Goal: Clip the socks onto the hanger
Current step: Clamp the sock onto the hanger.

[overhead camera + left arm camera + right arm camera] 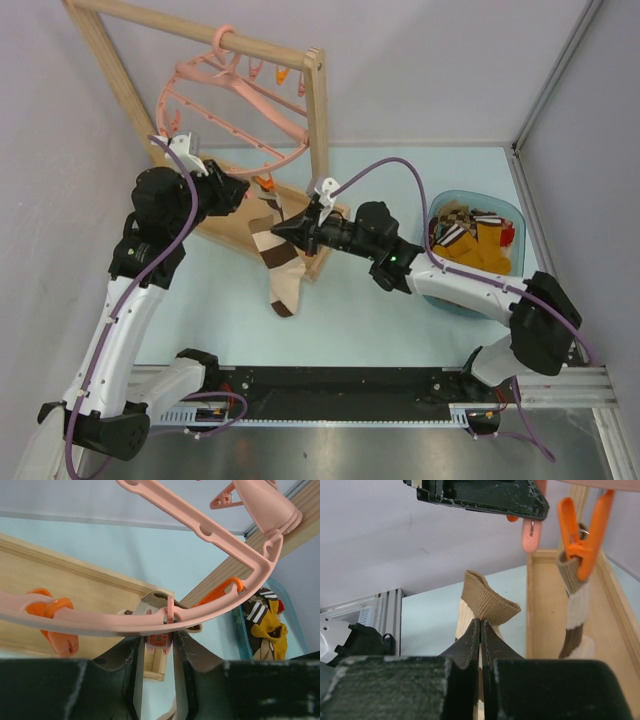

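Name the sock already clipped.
The brown-and-cream sock hanging from the orange clip; the right pincer holds a second sock, more socks lie in the blue bin.

bright even light, soft shadows, wrist-view foregrounds blurred

Robotics lab cell: plain lilac partition walls (420,70) enclose the pale table (330,330); a mounting rail (340,385) lines its near edge.

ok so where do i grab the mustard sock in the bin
Probably its black-and-white striped cuff, from straight above: the mustard sock lies crumpled on top of the pile in the teal bin, whose walls block a sideways approach.
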